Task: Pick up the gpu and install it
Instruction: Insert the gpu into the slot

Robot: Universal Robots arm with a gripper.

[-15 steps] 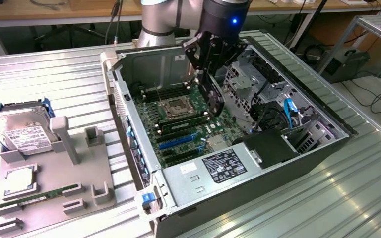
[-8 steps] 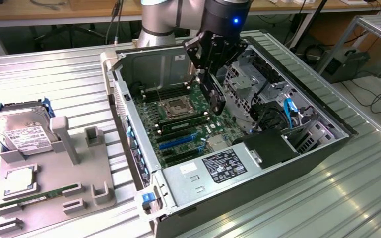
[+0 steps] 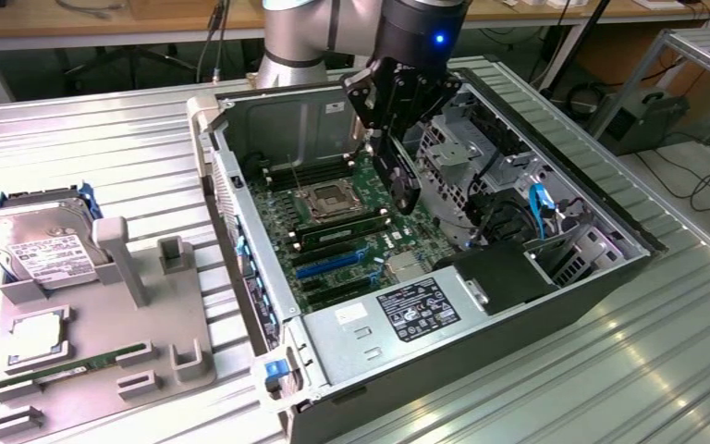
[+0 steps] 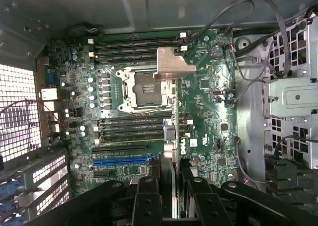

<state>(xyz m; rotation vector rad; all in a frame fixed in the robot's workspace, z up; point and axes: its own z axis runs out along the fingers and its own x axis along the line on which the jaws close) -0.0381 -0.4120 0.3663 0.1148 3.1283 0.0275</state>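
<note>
Black and flat, the gpu (image 3: 398, 190) hangs clamped in my gripper (image 3: 395, 139) at the upper centre of the exterior frame. Its long axis lies roughly level above the motherboard (image 3: 386, 236) inside the open case (image 3: 281, 120), with the silver bracket (image 4: 175, 64) at the end away from the grip. I judge the blue expansion slot (image 3: 330, 265) lies lower, toward the exterior view's left, near but apart.

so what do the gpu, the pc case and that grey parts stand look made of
gpu: dark circuit board, matte, with a bare metal bracket shining silver.
pc case: grey sheet metal, dull sheen, folded edges.
parts stand: probably plastic, flat matte grey, chunky posts.
</note>
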